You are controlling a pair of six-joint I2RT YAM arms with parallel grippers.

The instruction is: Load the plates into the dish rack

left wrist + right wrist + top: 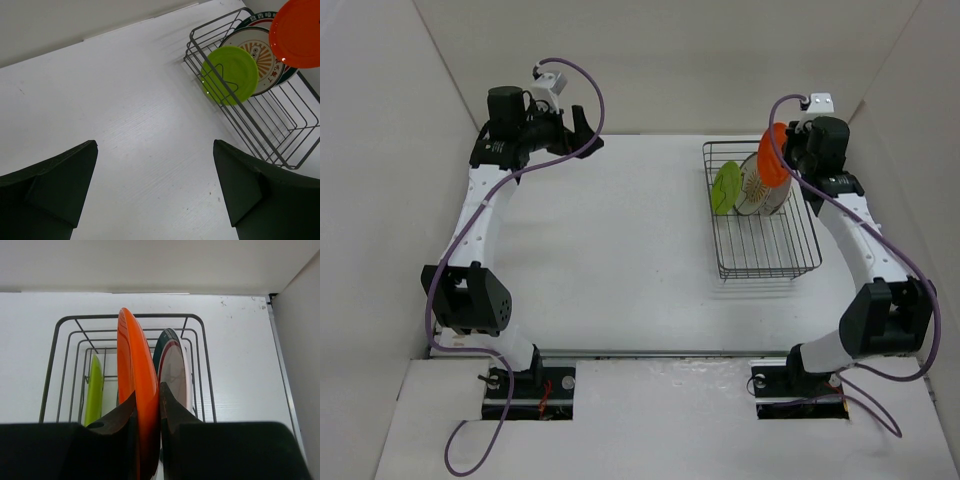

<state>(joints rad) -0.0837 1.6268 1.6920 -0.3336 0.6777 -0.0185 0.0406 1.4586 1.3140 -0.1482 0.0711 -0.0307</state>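
Right fingers (165,407): clenched on the upper edge of the orange plate (137,365), one finger on each face. This kept the plate upright and edge-on, the way the prongs take it.
Orange plate: in the air above the far end of the rack (150,315), at 2 o'clock of the table (620,250) in the top view. No view showed it touching wire.
Rack: three plates stood on edge in it, packed toward its 12 o'clock end.
Lime plate (230,75): at the 9 o'clock end of the row, leaning in its slot.
Sunburst plate (257,55): just to 3 o'clock of the lime one.
Banded plate (260,16): behind the sunburst plate, with only its dark rim showing.
Left fingers (580,128): released, spread wide and holding nothing. They were at 11 o'clock of the table, well apart from the rack, likely to keep out of the right arm's way.
Step judged: three of four plates loaded, with the orange one left to set down.
Next need: keep the plate vertical and line it up with a free gap. Which gap lay under it could not be told.
Risk: the orange rim could knock a neighbouring plate, or ride on a prong and tip once let go.
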